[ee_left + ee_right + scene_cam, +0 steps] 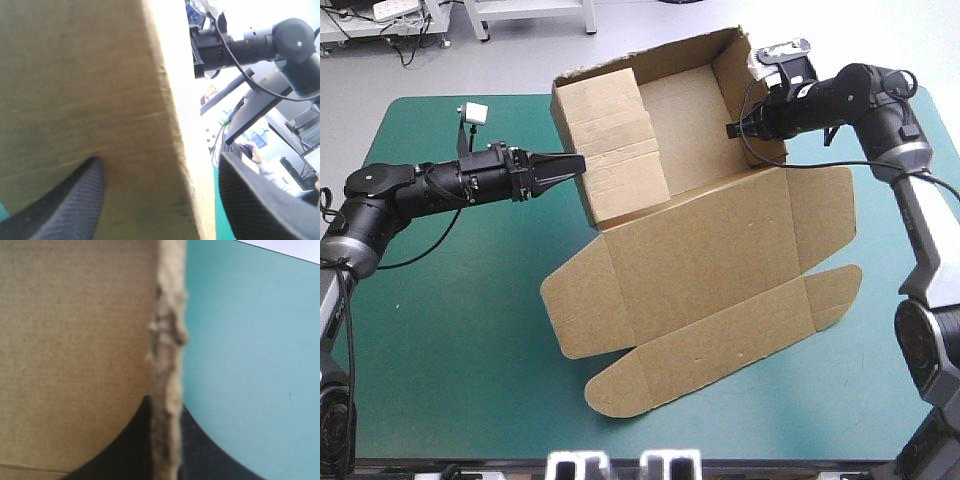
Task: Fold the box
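Right gripper (732, 130): closed on the right wall of the box (705, 250), board edge pinched between black fingers (120, 455).
Left gripper (575, 162): spread apart, left wall straddled.
Box: brown tray, lid laid flat toward the near edge of the teal-green table (450, 320).

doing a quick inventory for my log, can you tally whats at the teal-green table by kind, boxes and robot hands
box, brown: 1
robot hands: 2 (left hand, right hand)
total: 3
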Available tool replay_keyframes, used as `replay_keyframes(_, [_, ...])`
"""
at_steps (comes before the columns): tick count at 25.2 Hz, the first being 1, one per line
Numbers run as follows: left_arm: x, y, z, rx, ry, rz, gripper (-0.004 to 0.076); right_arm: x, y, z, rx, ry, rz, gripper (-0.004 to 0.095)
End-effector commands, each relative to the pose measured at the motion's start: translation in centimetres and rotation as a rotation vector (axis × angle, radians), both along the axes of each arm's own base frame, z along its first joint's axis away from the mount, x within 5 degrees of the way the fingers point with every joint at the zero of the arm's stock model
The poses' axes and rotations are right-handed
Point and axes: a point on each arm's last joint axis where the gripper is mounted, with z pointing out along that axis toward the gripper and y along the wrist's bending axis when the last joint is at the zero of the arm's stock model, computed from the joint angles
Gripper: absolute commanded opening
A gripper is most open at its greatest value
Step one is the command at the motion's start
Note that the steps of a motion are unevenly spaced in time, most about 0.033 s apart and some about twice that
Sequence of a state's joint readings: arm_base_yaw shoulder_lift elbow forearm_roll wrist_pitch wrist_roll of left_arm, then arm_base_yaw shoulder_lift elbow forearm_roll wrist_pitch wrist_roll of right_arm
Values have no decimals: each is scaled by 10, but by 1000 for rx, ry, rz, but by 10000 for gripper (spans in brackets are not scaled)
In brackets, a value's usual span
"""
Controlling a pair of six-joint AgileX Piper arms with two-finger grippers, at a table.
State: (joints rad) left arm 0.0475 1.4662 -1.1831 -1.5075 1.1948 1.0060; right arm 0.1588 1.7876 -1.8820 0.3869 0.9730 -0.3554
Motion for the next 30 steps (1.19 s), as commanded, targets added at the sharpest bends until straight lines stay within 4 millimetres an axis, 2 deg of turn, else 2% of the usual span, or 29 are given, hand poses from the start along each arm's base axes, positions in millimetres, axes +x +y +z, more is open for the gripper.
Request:
replay_keyframes(1, [-13, -4, 21, -32, -44, -44, 475, -10, 2, 31, 81, -107, -28, -24])
replay_keyframes(4, [-2, 3, 11, 64, 7, 93, 475, -8, 2, 28, 85, -96, -35, -24])
replay_keyframes(8, [6, 7, 9, 114, 25, 206, 475, -9, 6, 28, 76, -93, -44, -24])
replay_keyframes(10, [9, 1, 12, 190, 15, 253, 475, -11, 15, 28, 67, -98, -42, -24])
replay_keyframes(14, [14, -25, 25, 318, -16, 365, 474, -16, 36, 28, 81, -96, -38, -24])
replay_keyframes(19, [15, -32, 24, 416, 26, 474, 447, -20, 50, 28, 116, -75, -43, -24])
replay_keyframes(26, [22, -28, 14, 440, 118, 562, 419, -26, 66, 26, 125, -50, -37, -24])
replay_keyframes(30, [28, -31, 1, 465, 172, 539, 414, -25, 83, 13, 95, -15, -10, -24])
